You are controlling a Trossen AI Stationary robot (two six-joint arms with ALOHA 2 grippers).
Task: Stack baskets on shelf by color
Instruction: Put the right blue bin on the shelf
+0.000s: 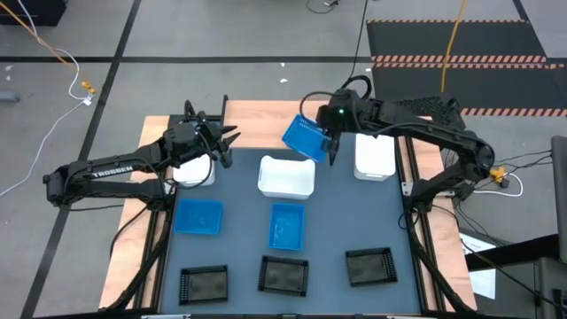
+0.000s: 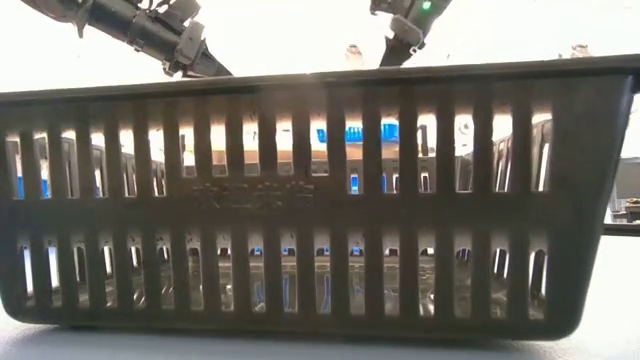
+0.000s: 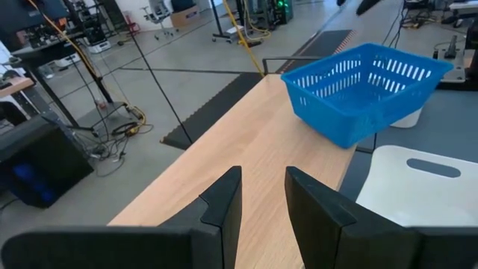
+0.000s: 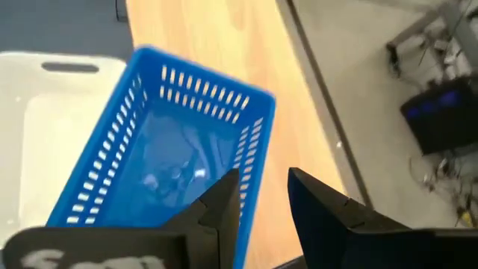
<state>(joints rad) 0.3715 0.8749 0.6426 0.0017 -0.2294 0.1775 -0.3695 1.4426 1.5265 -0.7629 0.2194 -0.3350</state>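
Nine small rectangular plastic baskets show from above: three white, three bright blue, three black with slatted sides. The black trio (image 1: 284,274) lines the near edge of the dark blue-grey table mat (image 1: 332,226); two blue ones (image 1: 287,225) lie behind them. The third blue basket (image 1: 303,137) sits tilted on the low light-wood plank shelf (image 1: 257,123), its long axis running diagonally, one corner overlapping the middle white basket (image 1: 286,176). The right gripper (image 1: 331,147) hovers part open above its rim. The left gripper (image 1: 227,146), fingers slightly apart and holding nothing, hovers above the shelf's left end, beside another white basket (image 1: 194,173).
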